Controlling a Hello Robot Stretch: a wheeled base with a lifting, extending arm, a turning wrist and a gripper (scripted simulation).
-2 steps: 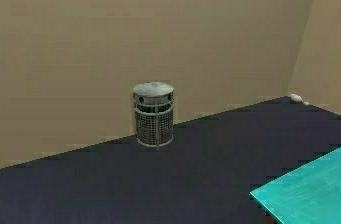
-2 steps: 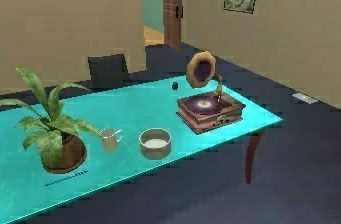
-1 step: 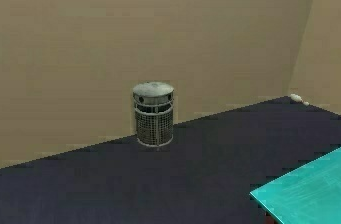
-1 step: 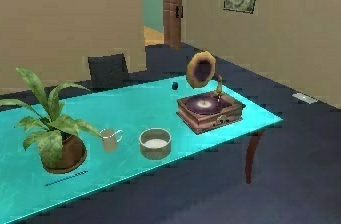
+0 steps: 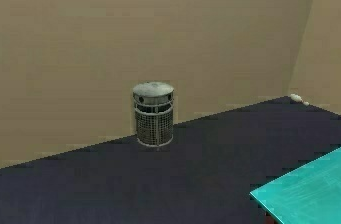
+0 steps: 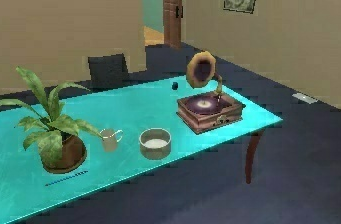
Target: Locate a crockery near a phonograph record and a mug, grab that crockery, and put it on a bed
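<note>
A turquoise table (image 6: 208, 140) crosses the arm side view. On it stands a wooden phonograph with a brass horn (image 6: 206, 100) and a dark record on its turntable. To its left a low round bowl with a pale inside (image 6: 156, 143) rests on the tabletop. A small pale mug (image 6: 110, 139) stands just left of the bowl. A corner of the same turquoise table (image 5: 313, 190) juts into the forward view's lower right.
A potted green plant (image 6: 50, 128) stands on the table's left part, a thin dark pen-like thing (image 6: 68, 180) in front of it. A dark chair (image 6: 108, 70) sits behind the table. A metal mesh bin (image 5: 153, 113) stands by the beige wall. Dark carpet covers the floor.
</note>
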